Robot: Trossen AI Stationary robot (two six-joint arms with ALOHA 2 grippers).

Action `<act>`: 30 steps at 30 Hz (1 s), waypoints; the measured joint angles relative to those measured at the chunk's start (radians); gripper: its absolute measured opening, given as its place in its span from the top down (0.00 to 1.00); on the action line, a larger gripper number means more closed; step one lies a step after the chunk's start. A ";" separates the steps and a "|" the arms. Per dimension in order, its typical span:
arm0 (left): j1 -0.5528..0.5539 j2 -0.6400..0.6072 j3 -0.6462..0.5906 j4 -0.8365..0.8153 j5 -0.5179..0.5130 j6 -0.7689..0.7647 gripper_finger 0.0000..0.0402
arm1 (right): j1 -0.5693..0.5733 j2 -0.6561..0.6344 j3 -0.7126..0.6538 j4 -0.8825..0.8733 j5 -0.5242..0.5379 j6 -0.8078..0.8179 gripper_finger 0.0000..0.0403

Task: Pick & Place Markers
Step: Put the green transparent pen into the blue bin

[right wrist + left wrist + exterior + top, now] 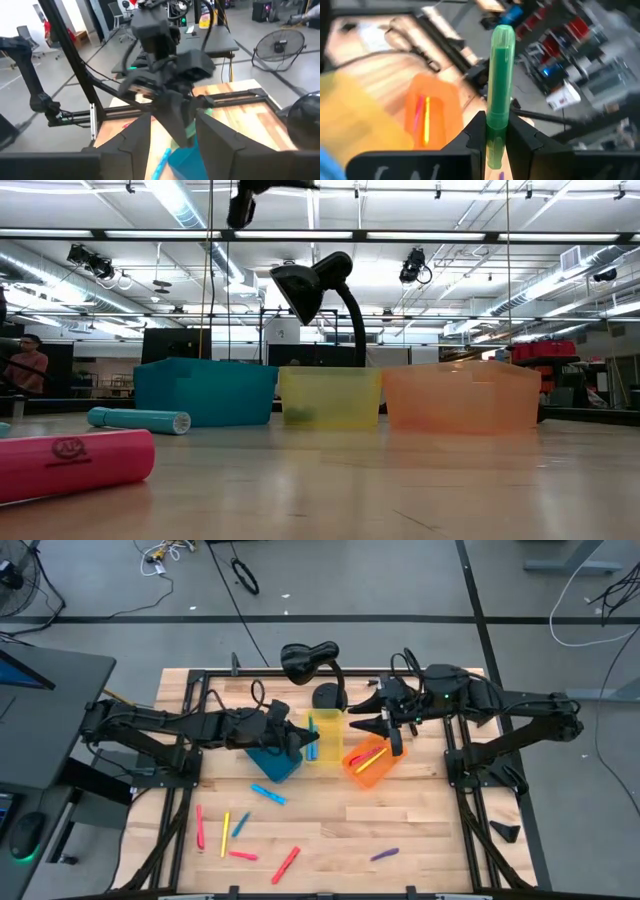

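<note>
My left gripper (303,743) hovers over the gap between the blue bin (272,762) and the yellow bin (326,736), shut on a green marker (499,80). My right gripper (386,728) hangs above the orange bin (368,764), open, with nothing between its fingers (134,142). A red and a yellow marker (368,758) lie inside the orange bin. Several more markers lie flat on the near part of the table: a blue one (268,794), a red one (285,863), a yellow one (225,835) and a purple one (384,854). My left gripper pinches the green marker's lower barrel (495,131) between its two fingers (475,136). The fingers reach out roughly level from the table's left, and the marker stands crosswise to them, its capped end (503,35) sticking out well above the fingertips. The marker is lifted clear of the bins and table.
A black desk lamp (312,662) stands just behind the yellow bin, close to both grippers. The three bins stand in a row at mid-table (330,395). A red marker (70,465) and a blue one (138,420) lie close to the low camera. A black frame edges the table.
</note>
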 joint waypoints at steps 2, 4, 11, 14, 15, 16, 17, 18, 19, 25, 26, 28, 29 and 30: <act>0.000 0.000 0.000 -0.050 -0.019 -0.095 0.87 | 0.000 0.000 0.000 0.001 0.000 -0.022 0.61; 0.000 0.000 0.000 -0.101 -0.024 -0.188 0.87 | 0.000 0.000 0.000 0.001 0.000 -0.035 0.61; -0.022 0.000 0.000 -0.282 -0.028 -0.404 0.87 | 0.000 0.007 0.000 -0.003 0.086 -0.032 0.62; -0.038 0.000 0.000 -0.331 -0.037 -0.485 0.87 | 0.000 0.008 0.000 -0.002 0.097 -0.028 0.63; -0.042 0.000 0.000 -0.349 -0.046 -0.517 0.87 | 0.000 0.008 0.000 -0.001 0.097 -0.027 0.63; -0.046 0.000 0.000 -0.366 -0.055 -0.553 0.87 | 0.000 0.008 0.000 0.000 0.097 -0.027 0.63; -0.050 0.000 0.000 -0.381 -0.068 -0.596 0.87 | 0.000 0.008 0.000 0.000 0.097 -0.027 0.63; -0.054 0.000 0.000 -0.398 -0.082 -0.637 0.87 | 0.000 0.008 0.000 0.000 0.097 -0.027 0.63; -0.057 0.000 0.000 -0.410 -0.095 -0.673 0.87 | 0.000 0.009 0.000 0.001 0.097 -0.027 0.63; -0.069 0.000 0.000 -0.472 -0.131 -0.881 0.87 | 0.000 0.010 0.000 0.002 0.097 -0.027 0.63; -0.073 0.000 0.000 -0.481 -0.144 -0.916 0.87 | 0.000 0.010 0.000 0.002 0.097 -0.027 0.63; -0.079 0.000 0.000 -0.520 -0.166 -0.989 0.87 | 0.000 0.010 0.000 0.002 0.097 -0.035 0.63; -0.082 0.000 0.000 -0.539 -0.171 -1.024 0.87 | 0.000 0.010 0.000 0.002 0.097 -0.041 0.63; -0.082 0.000 0.000 -0.556 -0.175 -1.055 0.87 | 0.000 0.010 0.000 0.002 0.097 -0.050 0.63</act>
